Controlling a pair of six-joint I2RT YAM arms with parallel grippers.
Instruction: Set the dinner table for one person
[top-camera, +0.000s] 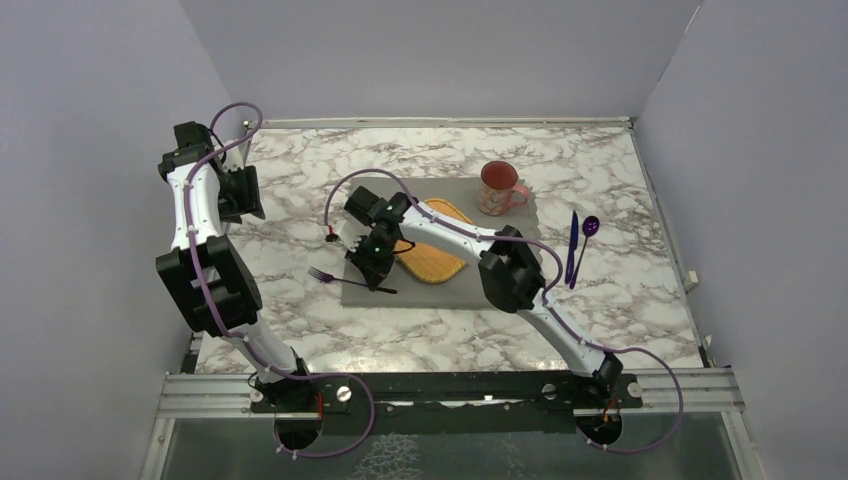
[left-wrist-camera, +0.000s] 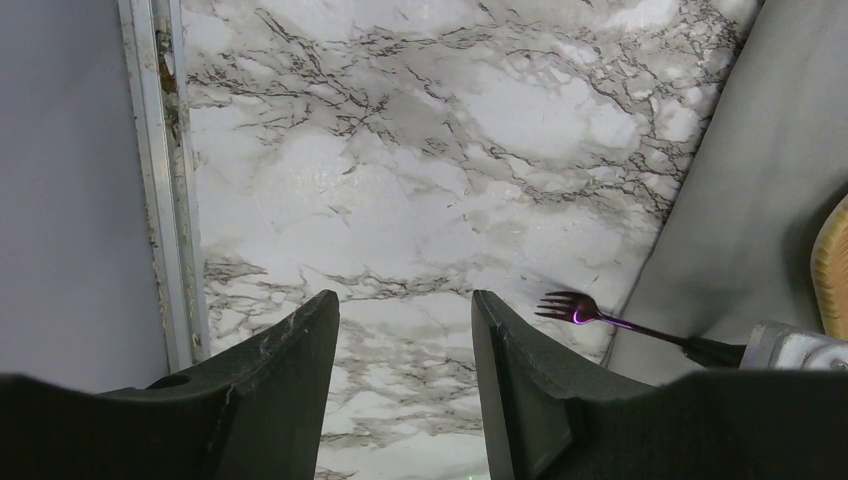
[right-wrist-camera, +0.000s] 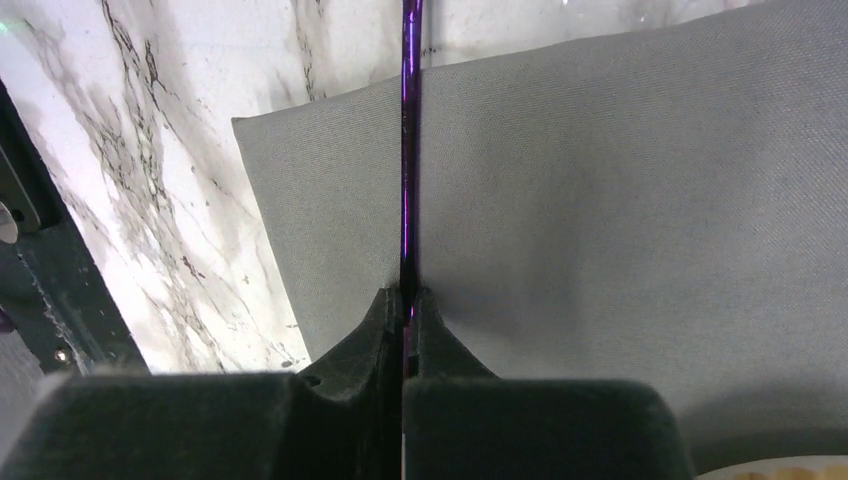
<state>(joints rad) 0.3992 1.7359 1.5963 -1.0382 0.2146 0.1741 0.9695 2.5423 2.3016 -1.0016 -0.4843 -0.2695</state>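
Over on your far left, the left gripper (left-wrist-camera: 405, 296) hangs above the dinner table (top-camera: 420, 330), a flat tabletop in glossy white-and-grey veined marble with metal edging. Its jaws stand apart with nothing between them.

Next comes the slim, shiny purple fork (left-wrist-camera: 580, 312). Its tines reach out over the bare marble and its thin handle crosses the left edge of the grey woven-cloth placemat (top-camera: 450, 290). Your right gripper (right-wrist-camera: 409, 295) is clamped tight on that handle. You cannot tell whether the fork is lifted or resting.

On the mat sits the yellow-orange oval plate (top-camera: 440, 262), ribbed like wicker. The speckled pinkish-red ceramic mug (top-camera: 500, 188) stands at the mat's far right corner. Right of the mat, on marble, the purple knife (top-camera: 572, 245) and the purple spoon (top-camera: 588, 232) lie side by side.

By my reading you are well along: mat, plate and mug are set, and the fork is in hand. The knife and spoon may need drawing closer.
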